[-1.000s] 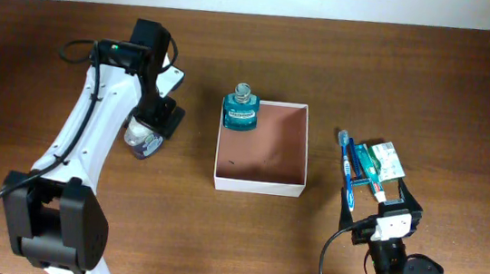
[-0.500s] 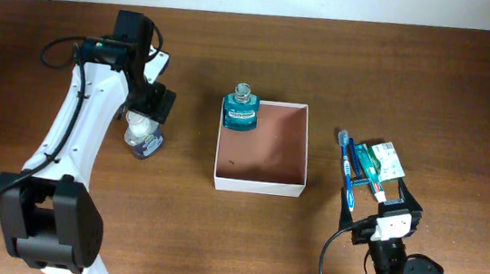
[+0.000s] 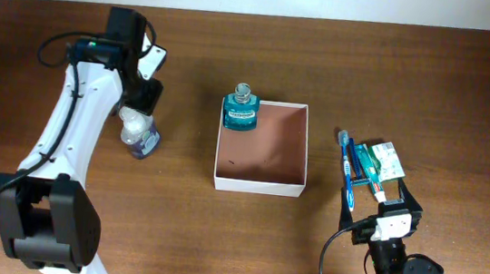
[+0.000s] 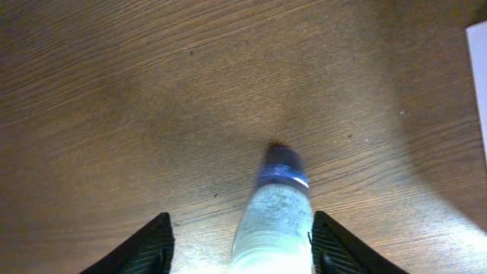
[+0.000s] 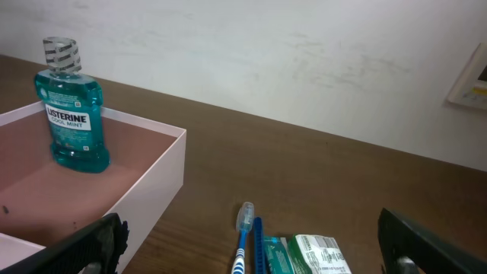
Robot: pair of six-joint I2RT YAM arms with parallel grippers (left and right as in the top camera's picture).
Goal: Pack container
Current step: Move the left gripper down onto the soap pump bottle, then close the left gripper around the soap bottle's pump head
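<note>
The container point(image 3: 287, 187), a shallow white-walled square box with a reddish-brown floor, sits mid-table. A teal Listerine bottle point(image 3: 240, 111) stands upright in its back left corner and shows in the right wrist view point(image 5: 72, 114). Left of the box, my left gripper point(image 3: 140, 122) straddles a small clear bottle point(image 3: 140, 137) with a blue end. In the left wrist view this bottle point(image 4: 278, 213) touches the right finger, with a gap to the left finger point(image 4: 152, 243), so the left gripper point(image 4: 242, 228) is open. My right gripper point(image 3: 383, 199) stands wide open at the front right, holding nothing.
A blue toothbrush, a blue razor and green and white packets point(image 3: 381, 160) lie right of the box, just ahead of the right gripper point(image 5: 251, 228). In the right wrist view the toothbrush and razor lie between its fingers. The table's far edge meets a pale wall.
The left arm has swung left and back over the small bottle. Its jaws have narrowed around the bottle. The right arm has not moved.
</note>
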